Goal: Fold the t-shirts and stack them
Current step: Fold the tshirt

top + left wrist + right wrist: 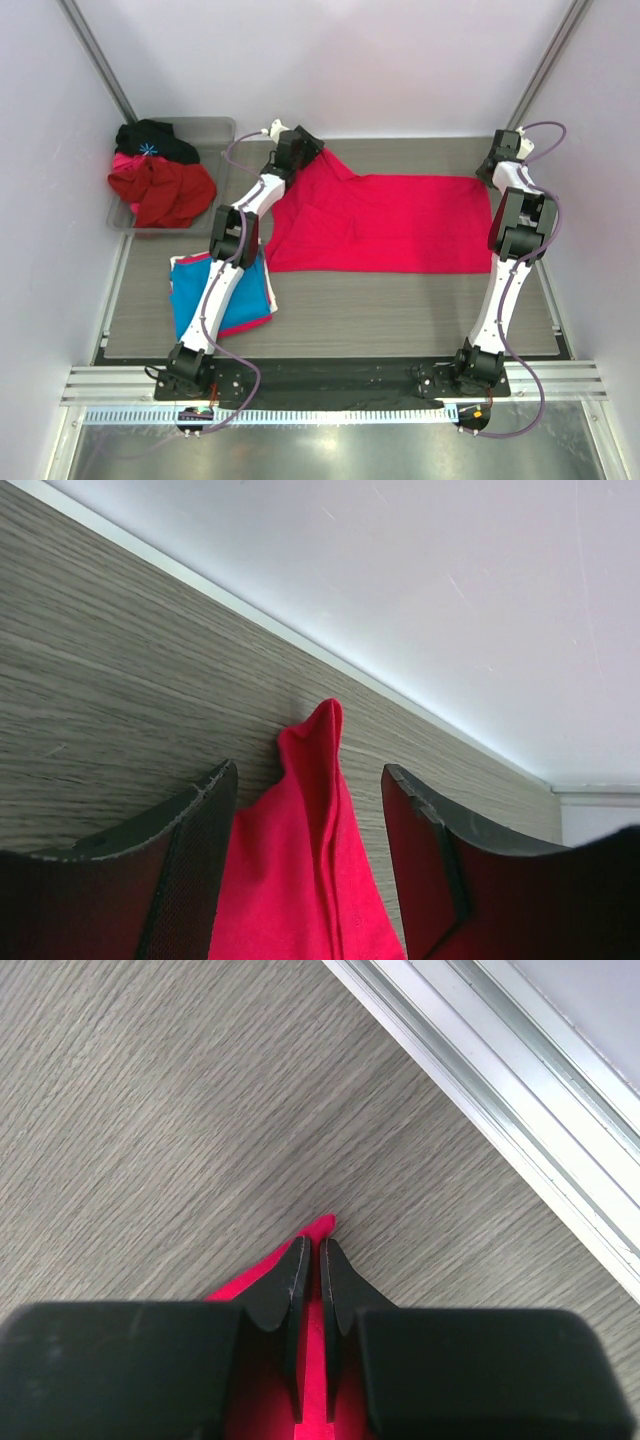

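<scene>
A bright crimson-pink t-shirt [385, 225] lies spread on the wooden table, its left part creased. My left gripper [300, 150] is at the shirt's far left corner. In the left wrist view it [308, 772] is open, with a raised peak of the shirt [310, 830] between the fingers. My right gripper [490, 170] is at the far right corner. In the right wrist view it [314, 1245] is shut on the shirt's corner [322, 1226], low over the table. A folded bright blue t-shirt [225, 300] lies at the near left on a pink-red one [270, 292].
A clear bin [218, 128] at the far left holds dark red and black clothes [160, 185]. The back wall is just beyond both grippers. A metal rail [520, 1100] runs along the table's right edge. The left arm reaches over the blue shirt.
</scene>
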Controlling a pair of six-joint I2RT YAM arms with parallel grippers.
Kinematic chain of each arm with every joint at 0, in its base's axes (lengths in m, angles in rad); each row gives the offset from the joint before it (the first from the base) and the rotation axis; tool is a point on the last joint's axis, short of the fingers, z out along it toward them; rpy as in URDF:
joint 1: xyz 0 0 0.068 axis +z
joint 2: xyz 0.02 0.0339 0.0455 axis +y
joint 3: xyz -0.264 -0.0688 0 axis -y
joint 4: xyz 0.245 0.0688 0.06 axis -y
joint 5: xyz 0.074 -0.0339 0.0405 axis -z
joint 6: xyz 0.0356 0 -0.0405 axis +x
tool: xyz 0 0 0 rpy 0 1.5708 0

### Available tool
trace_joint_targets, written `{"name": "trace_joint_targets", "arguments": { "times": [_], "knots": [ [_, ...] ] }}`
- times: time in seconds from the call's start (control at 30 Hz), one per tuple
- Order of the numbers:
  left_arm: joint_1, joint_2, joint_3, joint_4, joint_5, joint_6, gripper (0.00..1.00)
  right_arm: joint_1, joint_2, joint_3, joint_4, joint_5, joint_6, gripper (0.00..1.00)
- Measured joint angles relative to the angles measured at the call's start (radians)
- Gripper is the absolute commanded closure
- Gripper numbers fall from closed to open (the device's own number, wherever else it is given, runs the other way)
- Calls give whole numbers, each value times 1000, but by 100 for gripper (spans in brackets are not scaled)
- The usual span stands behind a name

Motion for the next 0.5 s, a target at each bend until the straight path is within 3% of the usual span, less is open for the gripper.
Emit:
{"name": "trace_joint_targets", "arguments": {
  "times": [0.27,0.5],
  "knots": [
    [-3,2,-4,-16,-18,44,63,0,0,-4,4,1,2,89],
    [-4,-3,-11,-34,-17,67,67,0,-1,-7,8,1,2,89]
  ]
}}
